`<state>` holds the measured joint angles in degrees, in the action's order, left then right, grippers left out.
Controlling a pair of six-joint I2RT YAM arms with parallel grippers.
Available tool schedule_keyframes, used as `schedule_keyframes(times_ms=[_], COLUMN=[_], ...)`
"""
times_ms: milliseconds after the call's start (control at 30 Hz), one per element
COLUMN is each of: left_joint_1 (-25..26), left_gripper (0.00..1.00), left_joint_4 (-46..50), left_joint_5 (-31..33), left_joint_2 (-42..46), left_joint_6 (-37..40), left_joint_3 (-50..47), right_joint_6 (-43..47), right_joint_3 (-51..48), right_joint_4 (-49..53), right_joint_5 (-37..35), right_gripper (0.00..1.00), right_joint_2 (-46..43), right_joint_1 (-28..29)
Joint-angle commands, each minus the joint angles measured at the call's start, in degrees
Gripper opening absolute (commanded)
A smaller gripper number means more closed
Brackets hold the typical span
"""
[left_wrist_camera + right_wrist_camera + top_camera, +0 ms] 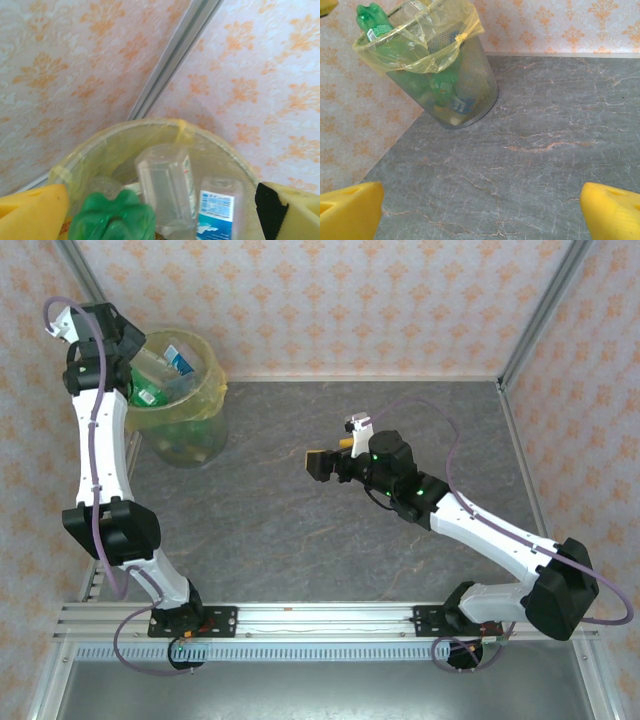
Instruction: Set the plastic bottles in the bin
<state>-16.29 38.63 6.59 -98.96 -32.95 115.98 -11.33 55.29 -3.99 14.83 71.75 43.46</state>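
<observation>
Bottles crowd one mesh bin point(476, 92) lined with a yellow bag point(445, 47), standing in the far left corner of the grey, stone-patterned counter point(300, 540) where two papered walls point(75, 65) meet.

From the left wrist camera, three bottles can be counted at the top of the heap: one green bottle point(112, 217) with its lobed base towards the lens, and two clear ones side by side. These are a plain clear bottle point(165, 185) and, to its right, a blue-labelled bottle point(217, 205). Seen from the right wrist camera, the green one's end rises above the rim. Through the mesh more green and blue-labelled plastic shows lower down, too jumbled to count.

Two arms work the counter, one pincer each. The left pincer point(160, 210) hangs at the left edge of the bin's mouth with its two yellow pads point(30, 215) spread to opposite edges of its camera's view. It is wide open and grips nothing. The green bottle sits just beside the left-hand pad; whether they touch cannot be told.

The right pincer point(480, 212) hovers over the middle of the counter, well apart from the bin and turned towards it. Its jaws are fully spread, holding and touching nothing.
</observation>
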Motion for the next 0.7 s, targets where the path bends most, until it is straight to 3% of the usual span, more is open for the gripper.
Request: schedule_keyframes(times_ms=[0,200,500,667], left_joint_1=[-0.6,-0.6,-0.6,-0.7], left_gripper=[0.95,0.91,0.91,0.92], left_joint_4=[-2.8,-8.3,-11.9,-10.8], left_joint_5=[-6.9,-16.3,-16.0,-14.0], left_joint_2=[-0.7,-0.5,3.6,4.8], left_joint_6=[0.4,-3.0,-2.9,-1.6], left_joint_3=[-0.1,-7.5,-18.6,-17.2], right_joint_6=[-0.1,-0.4,-1.0,-1.1], right_joint_3=[1.7,2.1,1.8,1.9], right_joint_4=[-1.9,-1.5,-1.6,-1.3], right_joint_5=[-0.4,-0.1,0.3,0.5], right_gripper=[1.0,1.0,1.0,1.0], right_joint_2=[0.1,0.6,0.7,0.6], right_joint_1=[0.3,0.2,0.3,0.2])
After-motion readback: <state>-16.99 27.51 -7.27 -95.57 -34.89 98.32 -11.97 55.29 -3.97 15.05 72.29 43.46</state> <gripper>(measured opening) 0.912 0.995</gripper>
